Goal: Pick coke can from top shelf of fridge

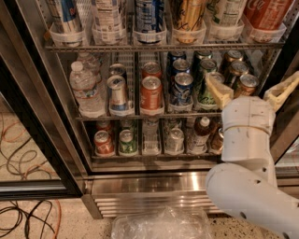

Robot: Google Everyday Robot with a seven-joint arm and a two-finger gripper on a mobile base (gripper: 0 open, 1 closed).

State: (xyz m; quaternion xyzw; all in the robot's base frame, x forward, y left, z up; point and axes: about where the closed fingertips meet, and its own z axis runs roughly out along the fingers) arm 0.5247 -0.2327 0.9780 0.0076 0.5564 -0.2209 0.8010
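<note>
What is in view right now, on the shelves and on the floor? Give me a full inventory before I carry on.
coke can: one, red, right end of the top shelf, in a translucent cup.
tall cans: five, blue, white, gold, in cups left of it.
water bottles: at least two, clear, middle rack, left.
small cans: many, silver, orange-red, blue, green, brown, middle rack.
lower cans: several, red, green, silver, bottom rack.
fridge: one, steel, ribbed base.
cables: black and orange, floor, left.
plastic bag: one, clear, floor in front.
gripper: one, cream fingers open, on a white arm, before the middle rack's right side, below the coke can.
</note>
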